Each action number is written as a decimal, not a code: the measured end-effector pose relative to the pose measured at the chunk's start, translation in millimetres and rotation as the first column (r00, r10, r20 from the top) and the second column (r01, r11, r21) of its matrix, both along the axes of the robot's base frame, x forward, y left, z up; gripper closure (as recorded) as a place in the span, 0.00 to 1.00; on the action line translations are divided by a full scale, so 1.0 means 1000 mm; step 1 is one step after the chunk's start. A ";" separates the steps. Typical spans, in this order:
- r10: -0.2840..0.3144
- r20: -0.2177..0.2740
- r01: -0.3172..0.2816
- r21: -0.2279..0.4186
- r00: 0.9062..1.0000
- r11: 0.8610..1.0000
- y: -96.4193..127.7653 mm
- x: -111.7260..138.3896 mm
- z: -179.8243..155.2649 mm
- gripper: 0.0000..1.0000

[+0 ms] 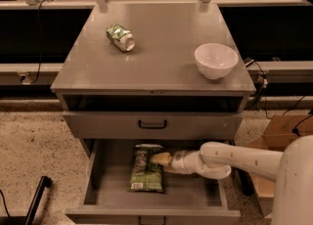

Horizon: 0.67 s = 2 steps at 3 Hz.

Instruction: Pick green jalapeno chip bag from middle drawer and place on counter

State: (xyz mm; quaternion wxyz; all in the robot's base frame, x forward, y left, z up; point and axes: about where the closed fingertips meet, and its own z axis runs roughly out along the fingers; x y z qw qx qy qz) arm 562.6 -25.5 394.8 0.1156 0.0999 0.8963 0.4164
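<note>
The green jalapeno chip bag (145,172) lies flat on the floor of the open middle drawer (195,192), left of centre, with its white label towards the front. My gripper (160,158) reaches in from the right on a white arm and sits at the bag's upper right edge, low inside the drawer. The grey counter (156,57) is the cabinet top above.
A green-and-silver drink can (120,37) lies on its side on the counter at the back left. A white bowl (215,60) stands at the counter's right. A closed grey drawer front (152,124) sits above the open drawer. A cardboard box (286,131) is on the floor to the right.
</note>
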 end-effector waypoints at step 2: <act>0.032 -0.012 -0.033 -0.011 0.999 0.999 0.006 -0.002 -0.009 0.45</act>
